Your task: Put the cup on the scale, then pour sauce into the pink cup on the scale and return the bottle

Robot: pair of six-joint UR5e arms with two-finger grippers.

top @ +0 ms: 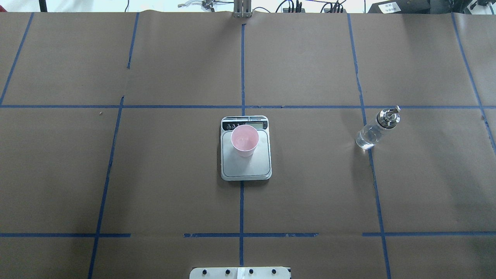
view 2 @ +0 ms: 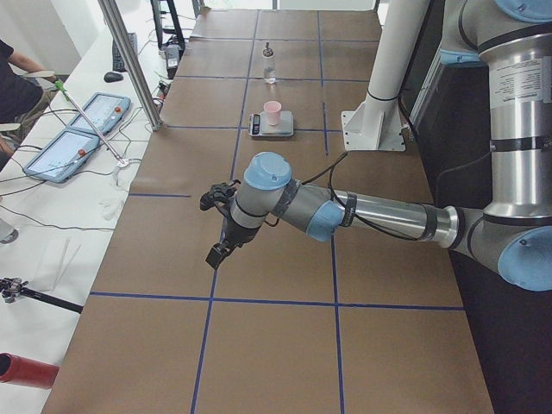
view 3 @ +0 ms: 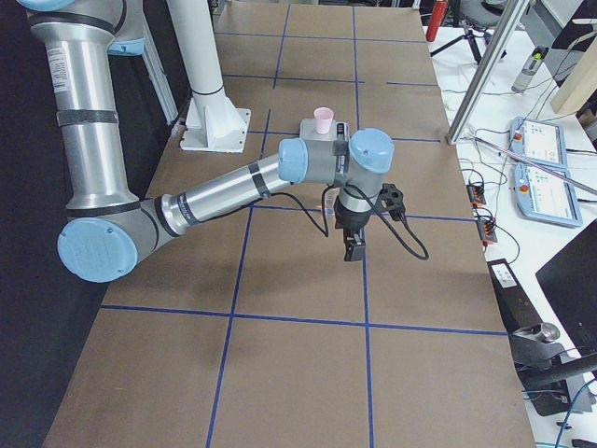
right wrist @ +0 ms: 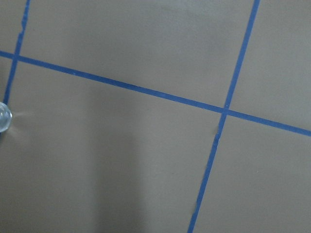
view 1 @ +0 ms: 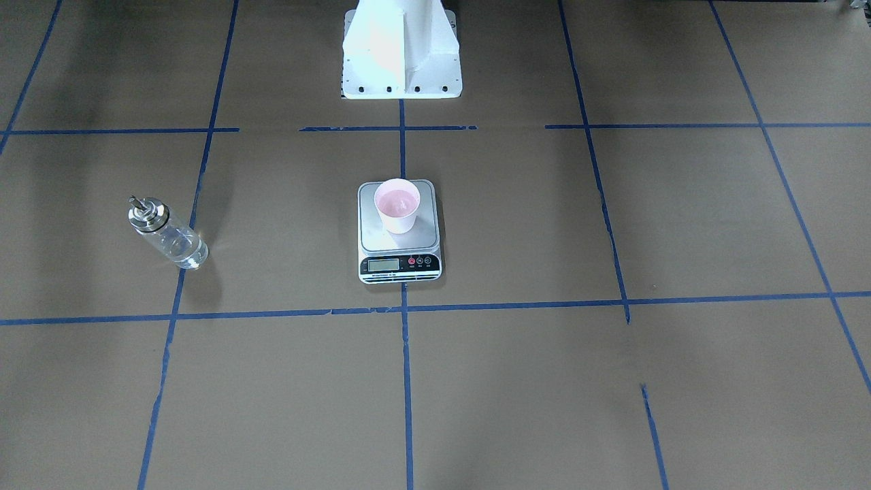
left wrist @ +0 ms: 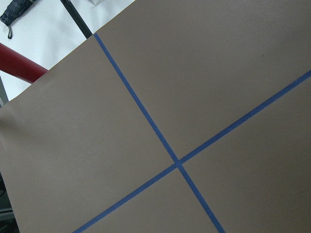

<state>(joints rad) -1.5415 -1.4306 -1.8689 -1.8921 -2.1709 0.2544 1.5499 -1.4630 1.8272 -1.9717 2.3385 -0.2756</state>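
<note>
Left end of brown paper-covered table [top: 155, 174] with blue tape grid [top: 242, 77]: left gripper [view 2: 217, 253], shown only by a side camera. Hangs above bare paper, pointing down; cannot tell whether wide or narrow.

Centre: small flat kitchen scale [top: 248, 168], steel plate, white rim, display strip on far side. Bears small pale pink tapered cup [top: 244, 139], upright, toward display end of plate.

Right, well apart from scale: clear glass cylindrical bottle [top: 372, 130] with metal collar and spout, upright, base on a tape line.

Right end: right gripper [view 3: 354, 250], above paper, pointing down; width likewise impossible to tell.
</note>
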